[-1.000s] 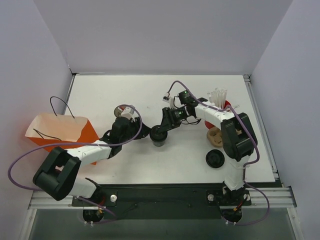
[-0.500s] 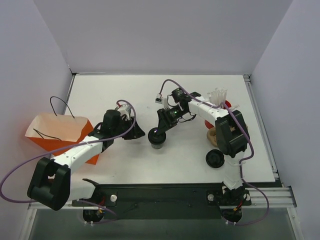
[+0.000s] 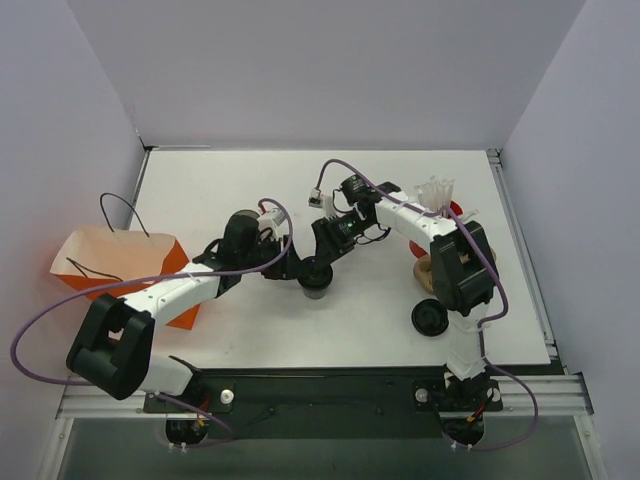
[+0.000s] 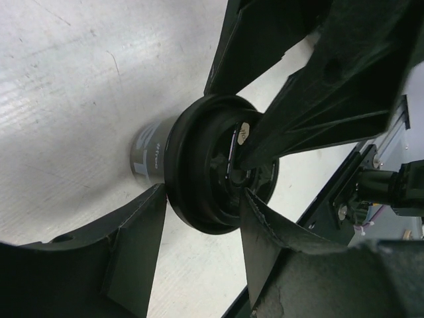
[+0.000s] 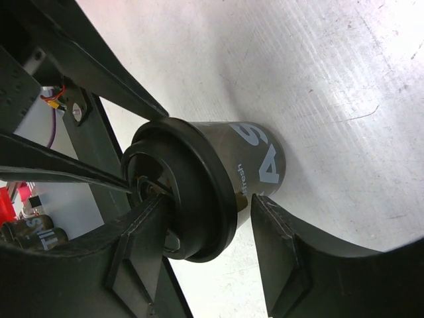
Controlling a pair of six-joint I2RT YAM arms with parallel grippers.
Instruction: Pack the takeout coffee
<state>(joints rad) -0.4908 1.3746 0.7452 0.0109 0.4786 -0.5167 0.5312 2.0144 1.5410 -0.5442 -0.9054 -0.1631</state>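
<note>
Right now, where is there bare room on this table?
Bare: the table at its back left, behind the left arm, and the front strip between cup and loose lid. Crowded: around the cup, where both arms meet.

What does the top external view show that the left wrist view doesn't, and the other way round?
Only the top external view shows the orange bag at the left edge of the table and the loose black lid at the near right. Only the left wrist view shows, close up, white lettering on the side of the takeout coffee and the fingers of the left gripper flanking its lid. Both show the takeout coffee, lidded and standing on the table, with the right gripper at it too.
</note>
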